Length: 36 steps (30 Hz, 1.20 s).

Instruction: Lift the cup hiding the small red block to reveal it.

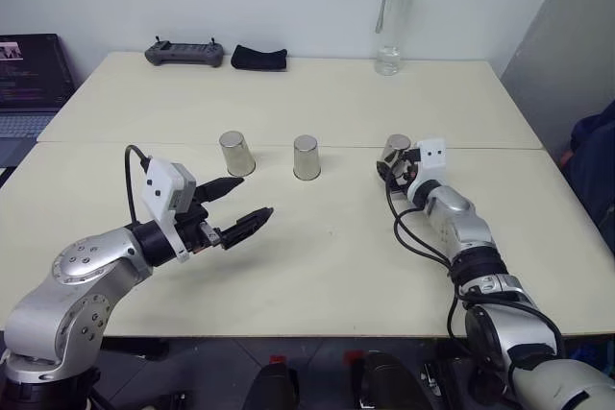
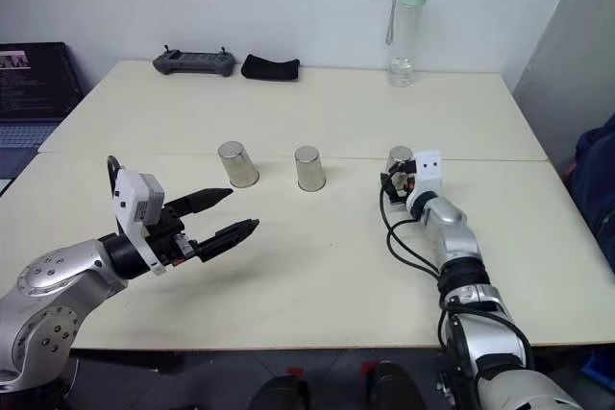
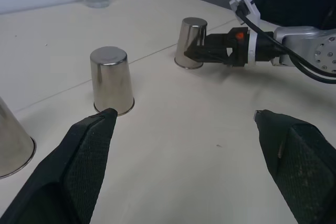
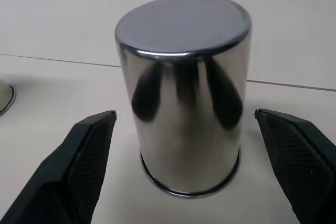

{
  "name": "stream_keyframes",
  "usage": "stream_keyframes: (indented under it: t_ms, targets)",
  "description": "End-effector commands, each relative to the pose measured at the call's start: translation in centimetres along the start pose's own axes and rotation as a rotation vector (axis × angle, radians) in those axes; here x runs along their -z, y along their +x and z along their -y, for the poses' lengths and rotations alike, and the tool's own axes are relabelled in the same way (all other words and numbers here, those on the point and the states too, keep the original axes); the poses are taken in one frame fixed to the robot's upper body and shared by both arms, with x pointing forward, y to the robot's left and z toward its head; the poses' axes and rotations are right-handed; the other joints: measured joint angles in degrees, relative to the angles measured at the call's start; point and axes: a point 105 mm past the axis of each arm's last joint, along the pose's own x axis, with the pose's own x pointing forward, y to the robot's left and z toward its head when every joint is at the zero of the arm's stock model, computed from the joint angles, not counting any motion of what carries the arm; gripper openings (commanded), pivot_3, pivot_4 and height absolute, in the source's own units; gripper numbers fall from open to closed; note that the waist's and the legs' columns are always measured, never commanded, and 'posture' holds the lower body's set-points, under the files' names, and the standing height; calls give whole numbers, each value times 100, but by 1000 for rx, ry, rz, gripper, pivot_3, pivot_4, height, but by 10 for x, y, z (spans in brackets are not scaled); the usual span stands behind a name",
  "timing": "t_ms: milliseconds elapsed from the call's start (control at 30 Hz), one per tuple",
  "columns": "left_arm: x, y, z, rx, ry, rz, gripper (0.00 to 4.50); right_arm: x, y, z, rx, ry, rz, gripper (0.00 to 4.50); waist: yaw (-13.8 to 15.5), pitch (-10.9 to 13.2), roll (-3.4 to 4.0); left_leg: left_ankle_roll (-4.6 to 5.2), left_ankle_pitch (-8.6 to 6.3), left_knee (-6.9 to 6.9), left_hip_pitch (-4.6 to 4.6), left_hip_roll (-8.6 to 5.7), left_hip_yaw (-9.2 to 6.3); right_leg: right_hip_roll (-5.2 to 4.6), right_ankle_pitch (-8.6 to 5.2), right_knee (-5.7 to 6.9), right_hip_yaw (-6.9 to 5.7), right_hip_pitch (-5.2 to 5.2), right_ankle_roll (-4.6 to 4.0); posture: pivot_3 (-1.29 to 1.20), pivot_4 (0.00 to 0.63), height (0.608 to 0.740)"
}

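**Right hand spread at the right-most cup**

Three steel cups stand upside down in a row across the pale counter (image 1: pixel 317 266), just on the near side of the seam where its two tops meet. The right hand (image 4: pixel 184 116) has its two black fingers (image 4: pixel 86 158) spread wide, one on each side of the right-most cup (image 4: pixel 184 98) — the cup sits squarely between them, with counter showing between steel and pads on both sides, so nothing is pinched. That cup stands upright on its rim, flat base up, and the dark fingers show as reflections in its shiny wall. The arm lies stretched forward low over the counter, hand level.

The left hand (image 1: pixel 237 207) hangs above the counter on the near left, also spread, holding nothing; it points toward the middle of the row. The middle cup (image 1: pixel 307 156) and the left cup (image 1: pixel 236 153) stand apart from both hands.

The small red block cannot be seen — which cup covers it I cannot tell.

Along the far edge lie a dark controller (image 1: pixel 184 52) and a black pouch (image 1: pixel 258 57), and a clear bottle with a pale green cap (image 1: pixel 396 22) stands to the right. A laptop (image 1: pixel 29 84) sits off the counter's left side.
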Motion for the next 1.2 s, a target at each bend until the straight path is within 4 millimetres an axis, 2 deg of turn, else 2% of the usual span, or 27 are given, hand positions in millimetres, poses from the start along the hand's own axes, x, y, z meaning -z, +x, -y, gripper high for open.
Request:
stream_keyframes:
  t_ms: [33,333,367,400,500,567,733,900,1033,1200]
  targets:
    - [-10,1,2,7,40,33,4479,-23,6,-2,-8,-19,74,4500,0,0,0,0,0,0,0,0,1,0,0,0,1,0,0,0,150,740]
    - [-10,1,2,3,40,32,4479,-23,11,-2,-12,-11,84,4500,-3,1,1,0,0,-1,-1,-1,2,-3,0,-1,1,0,-1,0,150,740]
    - [-10,1,2,3,40,32,4500,-23,11,-2,-12,-11,84,4135,-4,1,1,0,0,-1,-1,-1,1,-3,1,-1,1,0,-1,0,150,740]
    - [-10,1,2,2,40,31,4500,-23,11,-1,-12,-12,85,4043,-4,1,1,0,0,-1,-1,-1,0,-3,1,-1,0,0,-1,0,150,740]
    - [-10,1,2,1,42,29,4500,-24,12,1,-7,-17,88,3190,-4,1,1,0,0,-1,-1,-1,0,-3,1,-1,0,0,-1,0,150,740]
    - [-10,1,2,1,42,28,4500,-25,12,2,-6,-30,93,2837,-5,1,1,0,0,-1,-1,0,1,-3,1,0,0,0,-1,0,150,740]
    - [-10,1,2,1,42,28,4500,-27,12,1,-10,-54,108,2756,-6,1,2,0,0,-1,0,0,0,-3,1,-1,0,0,-1,0,150,740]
    - [-10,0,3,2,40,26,4500,-43,10,0,-13,-121,159,2756,-6,3,5,-1,0,-1,-1,-1,1,-4,1,-2,0,0,-1,0,150,740]
    - [-8,-3,2,-9,33,16,4500,-67,-2,-10,-41,-158,226,2756,-1,7,10,-1,0,-3,-4,-1,-2,-6,1,-2,-1,-2,-1,0,150,740]
    - [-7,-2,5,-8,27,17,4500,-75,-20,-7,-13,-171,227,2756,10,7,11,-1,0,-6,-5,0,-6,-8,1,-1,-4,-3,-1,0,150,740]
